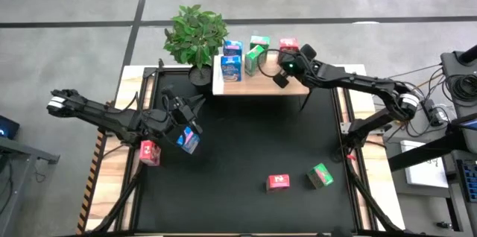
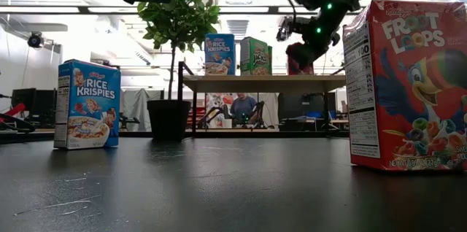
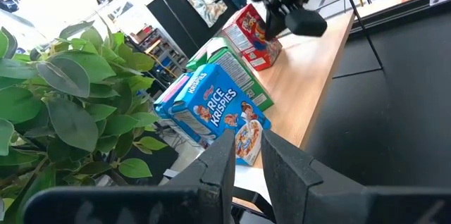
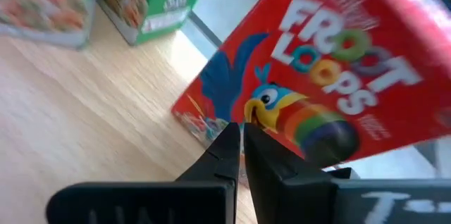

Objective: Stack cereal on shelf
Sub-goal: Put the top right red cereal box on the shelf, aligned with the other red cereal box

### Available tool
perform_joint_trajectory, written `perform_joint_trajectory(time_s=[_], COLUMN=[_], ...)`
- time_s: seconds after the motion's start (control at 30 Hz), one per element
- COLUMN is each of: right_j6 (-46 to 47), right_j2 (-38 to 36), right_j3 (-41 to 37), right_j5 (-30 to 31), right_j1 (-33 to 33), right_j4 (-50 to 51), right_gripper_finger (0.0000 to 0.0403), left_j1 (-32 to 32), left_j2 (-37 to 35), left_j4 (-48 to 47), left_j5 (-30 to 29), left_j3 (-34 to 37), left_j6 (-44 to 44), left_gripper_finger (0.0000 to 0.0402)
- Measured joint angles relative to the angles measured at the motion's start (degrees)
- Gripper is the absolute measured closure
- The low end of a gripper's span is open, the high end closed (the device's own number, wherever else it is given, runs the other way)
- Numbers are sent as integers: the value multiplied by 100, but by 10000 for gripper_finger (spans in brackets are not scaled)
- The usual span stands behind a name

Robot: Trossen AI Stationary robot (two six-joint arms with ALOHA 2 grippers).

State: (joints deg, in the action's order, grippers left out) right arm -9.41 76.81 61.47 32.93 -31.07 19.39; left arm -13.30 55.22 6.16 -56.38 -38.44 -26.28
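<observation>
Cardboard this small should be light, stiff and a bit slick, so we would pinch each box across its narrow sides, gently, without crushing it. Our right gripper (image 1: 285, 70), fingers nearly together and empty, hovers over the shelf (image 1: 292, 86) at about 1 o'clock beside a red box (image 1: 288, 45); our left gripper (image 1: 179, 112), narrow too, waits at 9 o'clock near a blue box (image 1: 188, 140) and a red one (image 1: 150, 152). Five boxes stand on the shelf, two more lie around 5 o'clock, and the plant (image 1: 195, 36) crowds the shelf's left end, where we judge an arm could snag leaves.
</observation>
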Motion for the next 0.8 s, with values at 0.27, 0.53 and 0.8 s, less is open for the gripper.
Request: perform_joint_trajectory(time_s=[0.27, 0.53, 0.8], right_j6=[140, 210, 201], right_j2=[-191, 281, 422], right_j3=[0, 0, 0], right_j5=[-196, -444, -441], right_j1=[-2, -17, -37], right_j4=[-140, -308, -425], right_gripper_finger=[391, 391, 391], left_j1=[0, 0, 0], left_j2=[0, 0, 0], left_j4=[2, 0, 0], left_j5=[0, 0, 0], left_j3=[0, 0, 0], left_j6=[0, -15, -20], left_gripper_finger=[348, 348, 348])
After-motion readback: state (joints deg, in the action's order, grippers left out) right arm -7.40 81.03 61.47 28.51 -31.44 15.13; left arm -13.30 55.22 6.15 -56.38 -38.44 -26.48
